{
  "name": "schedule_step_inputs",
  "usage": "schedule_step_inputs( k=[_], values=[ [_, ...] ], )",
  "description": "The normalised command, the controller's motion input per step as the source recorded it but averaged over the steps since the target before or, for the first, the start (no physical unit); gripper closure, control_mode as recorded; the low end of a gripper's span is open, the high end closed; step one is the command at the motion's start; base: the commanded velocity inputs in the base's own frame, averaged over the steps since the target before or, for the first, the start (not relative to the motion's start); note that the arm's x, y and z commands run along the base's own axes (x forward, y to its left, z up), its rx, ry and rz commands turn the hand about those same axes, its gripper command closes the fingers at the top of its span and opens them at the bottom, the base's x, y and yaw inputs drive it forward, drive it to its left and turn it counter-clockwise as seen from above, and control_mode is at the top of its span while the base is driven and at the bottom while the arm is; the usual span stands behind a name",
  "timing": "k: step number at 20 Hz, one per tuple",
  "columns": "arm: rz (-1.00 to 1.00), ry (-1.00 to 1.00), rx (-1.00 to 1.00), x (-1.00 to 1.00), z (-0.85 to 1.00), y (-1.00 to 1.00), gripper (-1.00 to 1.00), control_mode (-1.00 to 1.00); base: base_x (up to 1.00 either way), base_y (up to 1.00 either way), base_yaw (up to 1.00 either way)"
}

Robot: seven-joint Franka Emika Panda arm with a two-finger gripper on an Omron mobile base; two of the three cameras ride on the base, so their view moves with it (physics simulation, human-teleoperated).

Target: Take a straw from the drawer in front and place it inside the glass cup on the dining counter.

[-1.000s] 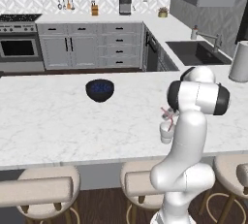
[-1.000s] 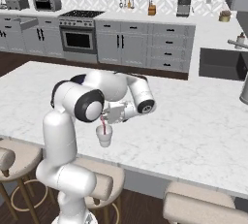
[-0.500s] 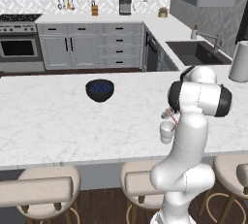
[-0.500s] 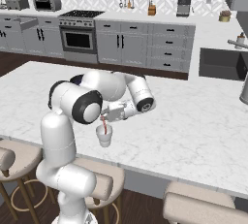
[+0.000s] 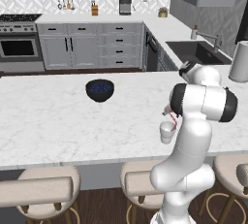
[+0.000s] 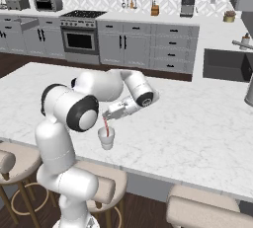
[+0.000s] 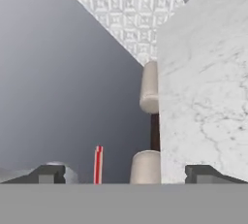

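The glass cup [image 5: 166,132] [image 6: 105,137] stands near the front edge of the white marble dining counter [image 5: 53,116] [image 6: 197,118]. The reddish-pink straw [image 5: 170,117] [image 6: 105,125] stands in it, leaning, with its top above the rim. My gripper [image 6: 105,116] hovers just over the cup, partly hidden by my arm in the left base view. In the hand view its fingertips [image 7: 50,173] are wide apart, open, and the straw [image 7: 98,164] rises between them without touching either. A light-grey drawer [image 6: 28,24] stands pulled out at the far left cabinets.
A dark blue bowl [image 5: 100,90] sits further back on the counter. Padded stools [image 5: 46,189] [image 6: 197,207] line the near edge. Beyond the counter are a sink [image 5: 193,51], a range [image 6: 79,37] and grey cabinets.
The forearm has shifted very slightly. Cup stays where it was, but the straw's top has shifted.
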Motion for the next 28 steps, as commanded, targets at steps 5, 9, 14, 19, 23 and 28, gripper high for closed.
schedule_step_inputs(
  k=[5, 9, 14, 19, 23, 28],
  values=[
    [-0.13, -0.21, -0.26, 0.09, 0.01, 0.0, -1.0, -1.0, 0.0, 0.0, 0.0],
    [-0.17, -0.29, -0.3, -0.01, 0.12, 0.04, -1.0, -1.0, 0.0, 0.0, 0.0],
    [-0.19, -0.36, -0.34, -0.26, 0.18, 0.18, -1.0, -1.0, 0.0, 0.0, 0.0],
    [-0.21, -0.41, -0.37, -0.69, 0.22, 0.35, -1.0, -1.0, 0.0, 0.0, 0.0],
    [-0.23, -0.37, -0.35, -0.79, 0.32, 0.39, -1.0, -1.0, 0.0, 0.0, 0.0],
    [-0.22, -0.23, -0.28, -0.64, 0.54, 0.37, -1.0, -1.0, 0.0, 0.0, 0.0]
  ],
)
